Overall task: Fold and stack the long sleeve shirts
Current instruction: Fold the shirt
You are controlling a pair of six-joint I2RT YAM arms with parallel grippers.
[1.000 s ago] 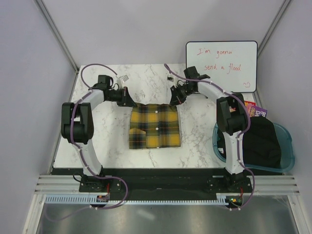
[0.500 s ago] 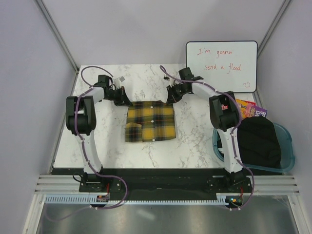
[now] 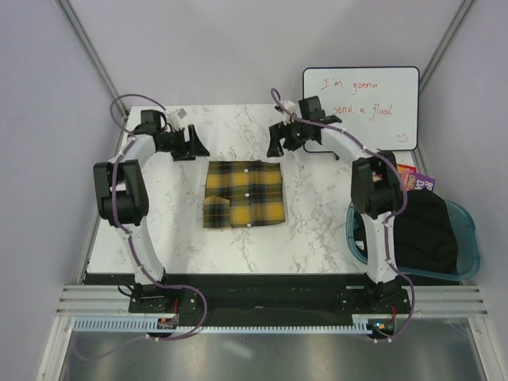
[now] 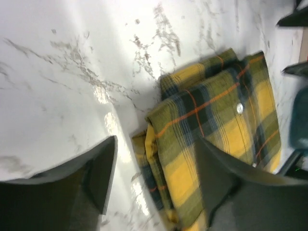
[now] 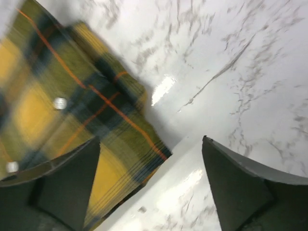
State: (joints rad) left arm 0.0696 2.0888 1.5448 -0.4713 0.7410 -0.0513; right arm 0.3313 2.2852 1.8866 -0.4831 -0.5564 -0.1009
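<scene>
finding the long sleeve shirt [image 3: 244, 194] lying as a folded rectangle near the middle of the marble table [image 3: 317, 230], buttoned front facing up, with a small flap poking out at its 7 o'clock corner. hovering the left gripper [image 3: 190, 144] at about 10 o'clock from the cloth and the right gripper [image 3: 278, 143] at about 1 o'clock, both with jaws spread wide, pinching nothing and clear of the fabric. judging the flannel to be soft, light and limp, likely sagging and coming unfolded if lifted by a single corner, gripping well on the pads yet sliding easily over the smooth marble. favouring a hold on the stacked edges at the 11 and 1 o'clock corners, biting through every layer at once, or on the 9 and 3 o'clock sides to keep the fold together. not seeing the sleeves, presumably tucked inside, and not being able to count the layers from either wrist view, the right one being blurred. noticing a teal bin [image 3: 468, 238] at 3 to 4 o'clock holding dark cloth [image 3: 425, 234], too dark to tell whether another shirt is waiting there. spotting a colourful packet [image 3: 417, 178] half hidden behind the right arm, contents unreadable.
</scene>
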